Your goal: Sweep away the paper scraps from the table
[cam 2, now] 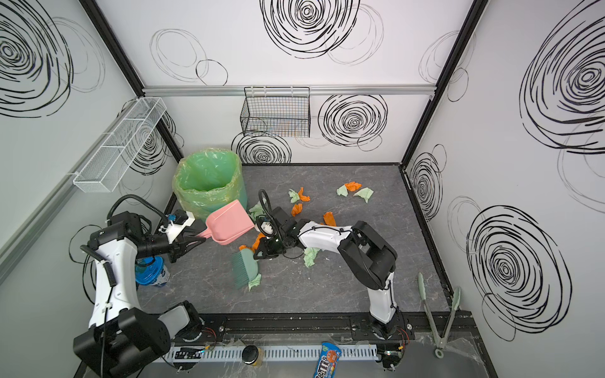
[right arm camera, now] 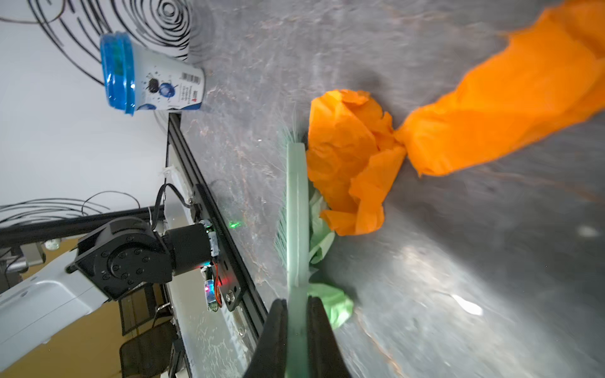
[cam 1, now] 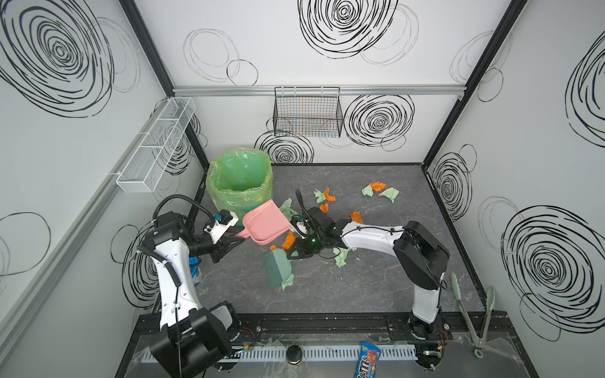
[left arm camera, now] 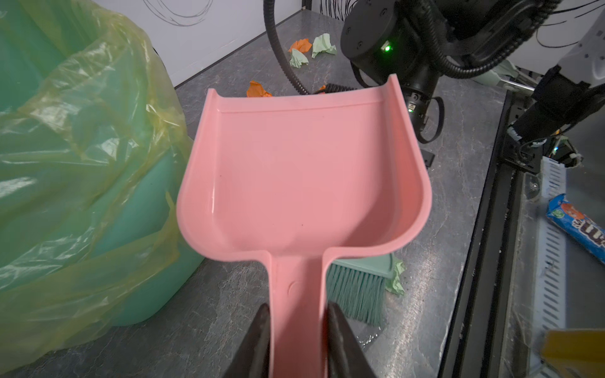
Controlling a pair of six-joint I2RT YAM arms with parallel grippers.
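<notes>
While my left hand pinches the handle of the pink dustpan, held just beside the bin, my right hand is clamped on the green brush. The scraps, orange and pale green, lie scattered on the table: a few near the back, several around the right arm, and some orange and green ones pressed against the brush head.

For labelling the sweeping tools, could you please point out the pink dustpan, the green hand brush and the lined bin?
pink dustpan (left arm camera: 304, 170): left wrist view, pan floor.
green hand brush (cam 1: 271, 271): a top view, bristles.
lined bin (cam 1: 242, 193): a top view, liner's front rim.
</notes>
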